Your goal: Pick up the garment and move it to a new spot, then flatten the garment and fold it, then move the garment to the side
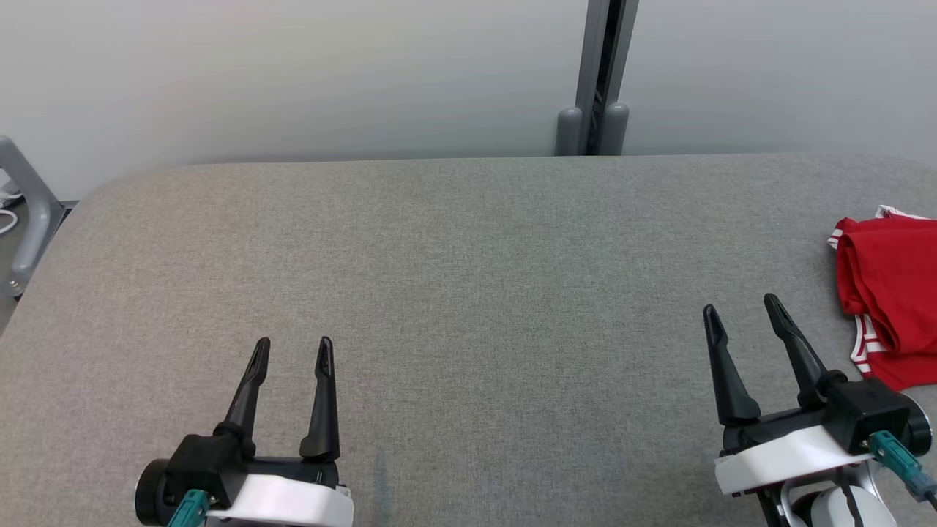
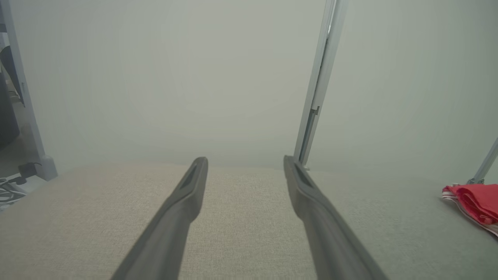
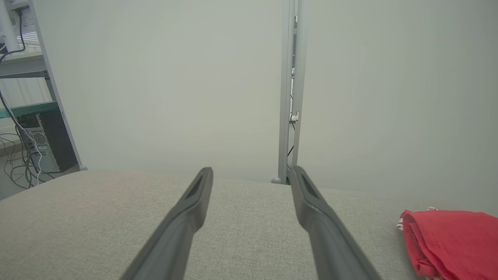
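Note:
The garment (image 1: 893, 293) is red with red-and-white striped trim, bunched in folds at the right edge of the grey table (image 1: 468, 278). It also lies at the right of the left wrist view (image 2: 476, 200) and at the lower right of the right wrist view (image 3: 451, 241). My right gripper (image 1: 743, 309) is open near the front right, a short way left of the garment and apart from it. At the front left my left gripper (image 1: 294, 344) is open too, far from the garment. Nothing sits between either pair of fingers (image 2: 190, 186) (image 3: 198, 194).
A pale partition wall runs behind the table, with a grey post (image 1: 596, 80) at its seam. A grey metal frame (image 1: 25, 212) stands off the table's left corner. Shelving, cables and a computer case (image 3: 35, 132) stand beyond the table's far left.

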